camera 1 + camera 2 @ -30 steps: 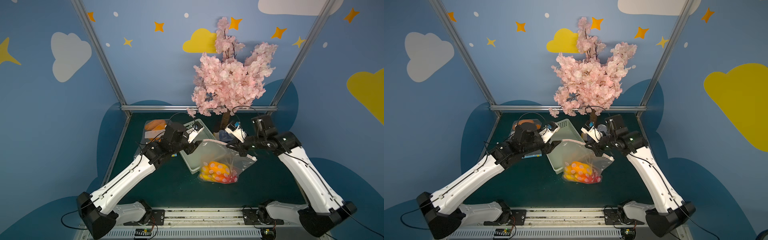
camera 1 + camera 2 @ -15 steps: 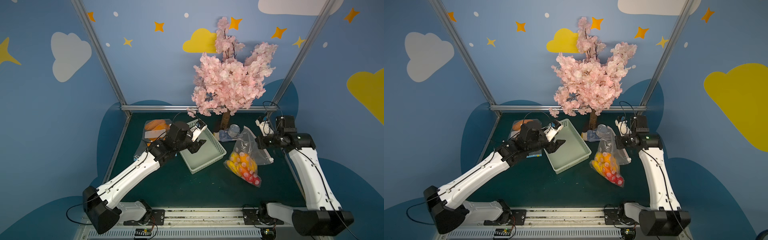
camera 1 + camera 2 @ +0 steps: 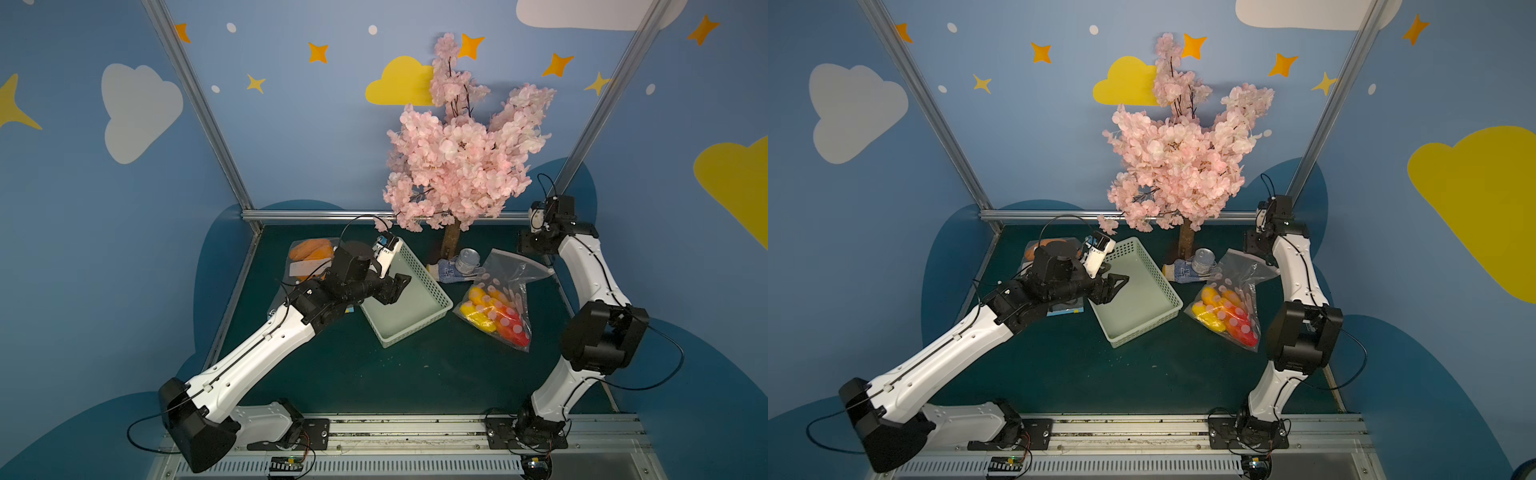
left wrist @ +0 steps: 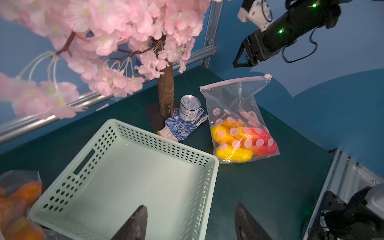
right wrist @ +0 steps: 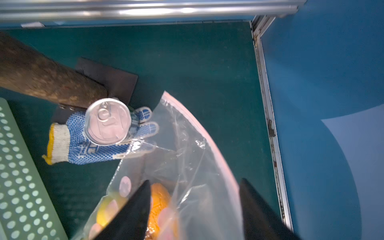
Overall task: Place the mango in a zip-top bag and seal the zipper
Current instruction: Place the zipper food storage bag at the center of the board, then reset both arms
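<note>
Where crinkled clear bag [image 4: 234,99] slumps, smooth mangoes [image 4: 232,154] inside, perforated basket [image 4: 158,141] beside.

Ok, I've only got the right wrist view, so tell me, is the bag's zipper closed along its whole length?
Observer: It looks so: in the left wrist view the zipper is one flat strip, its slider at one end.
Operator: Does my arm touch it?
Observer: No, the right gripper hangs open above the bag, with a gap between.
Operator: And the other arm?
Observer: The left gripper is open and empty over the green basket.
</note>
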`<control>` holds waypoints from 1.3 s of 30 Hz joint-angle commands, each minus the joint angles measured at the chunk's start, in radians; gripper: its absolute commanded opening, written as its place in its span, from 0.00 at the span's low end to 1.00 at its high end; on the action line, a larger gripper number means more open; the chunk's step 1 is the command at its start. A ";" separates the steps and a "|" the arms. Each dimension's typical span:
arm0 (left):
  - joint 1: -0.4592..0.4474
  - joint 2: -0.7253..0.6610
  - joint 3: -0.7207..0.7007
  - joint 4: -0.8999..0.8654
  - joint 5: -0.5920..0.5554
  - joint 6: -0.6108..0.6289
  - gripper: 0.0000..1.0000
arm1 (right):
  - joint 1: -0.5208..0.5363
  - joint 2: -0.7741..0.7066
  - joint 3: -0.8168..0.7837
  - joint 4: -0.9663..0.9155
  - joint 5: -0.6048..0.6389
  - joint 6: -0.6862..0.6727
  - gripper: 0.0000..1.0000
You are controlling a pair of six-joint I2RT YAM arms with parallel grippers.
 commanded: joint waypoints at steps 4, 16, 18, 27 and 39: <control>0.155 -0.051 -0.032 -0.048 0.008 -0.335 0.95 | 0.061 -0.097 0.025 0.021 0.155 0.255 0.83; 0.243 -0.181 -0.256 -0.215 -0.770 -0.464 1.00 | 0.082 -0.692 -0.889 0.537 0.348 0.534 0.85; 0.251 -0.217 -0.399 -0.058 -0.869 -0.333 1.00 | 0.057 -0.729 -1.035 0.717 0.351 0.456 0.85; 0.563 -0.186 -0.767 0.498 -0.523 0.046 1.00 | 0.053 -0.483 -1.048 0.790 0.324 0.186 0.85; 0.653 0.231 -0.815 1.092 -0.218 0.126 1.00 | 0.103 -0.435 -1.220 1.092 0.056 -0.039 0.85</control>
